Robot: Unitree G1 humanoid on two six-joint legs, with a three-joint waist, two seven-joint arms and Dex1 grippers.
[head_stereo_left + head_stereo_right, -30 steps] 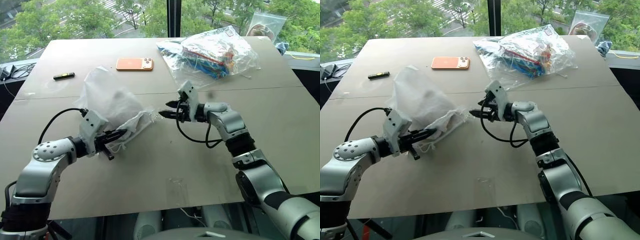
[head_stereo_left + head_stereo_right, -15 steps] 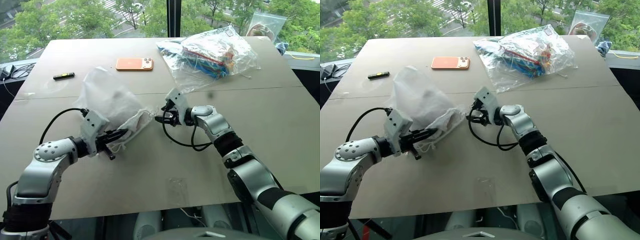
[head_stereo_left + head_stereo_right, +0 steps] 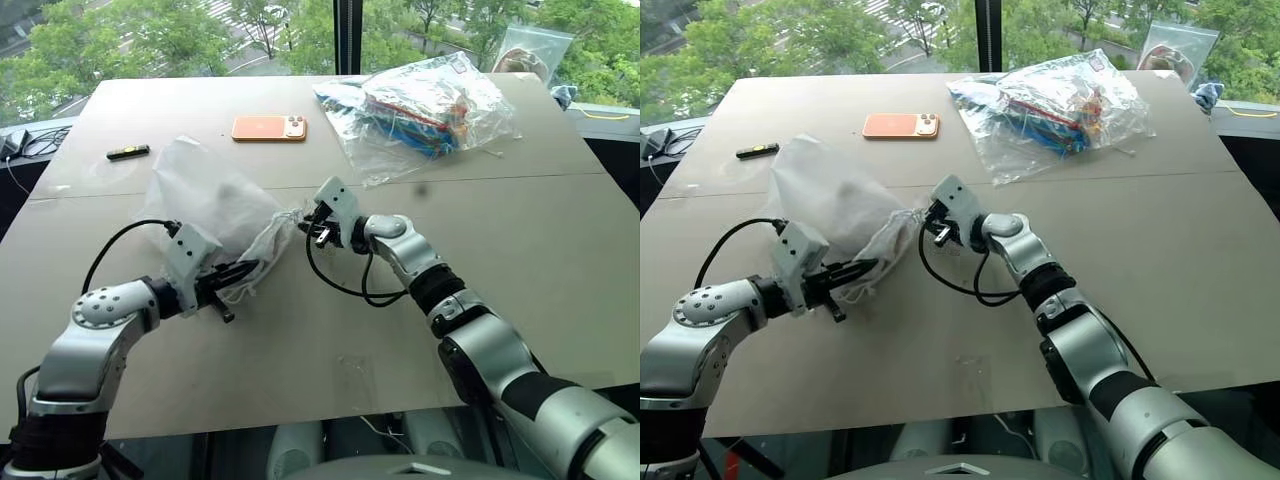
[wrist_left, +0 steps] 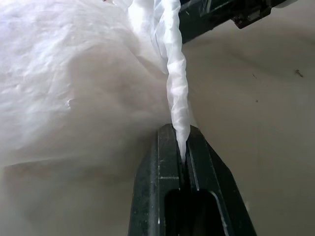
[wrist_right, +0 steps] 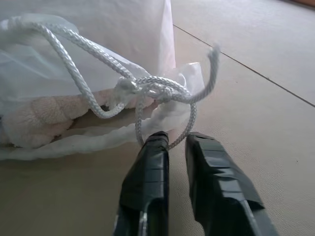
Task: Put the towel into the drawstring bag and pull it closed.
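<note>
Both grippers are at the translucent milky-white drawstring bag (image 3: 215, 205) at frame centre-left on the beige table (image 3: 520, 250) before windows: left gripper (image 4: 181, 156) its twisted rim, right gripper (image 5: 177, 142) its cord, where beige-pink terry towel (image 5: 44, 118) shows inside.

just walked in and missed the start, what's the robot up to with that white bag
The robot is closing a drawstring bag on the table. The towel is already inside, visible through the mouth. The left gripper is shut on the bag's twisted edge. The right gripper is at the knotted cord, jaws nearly together around a loop. The mouth isn't fully cinched yet.
</note>
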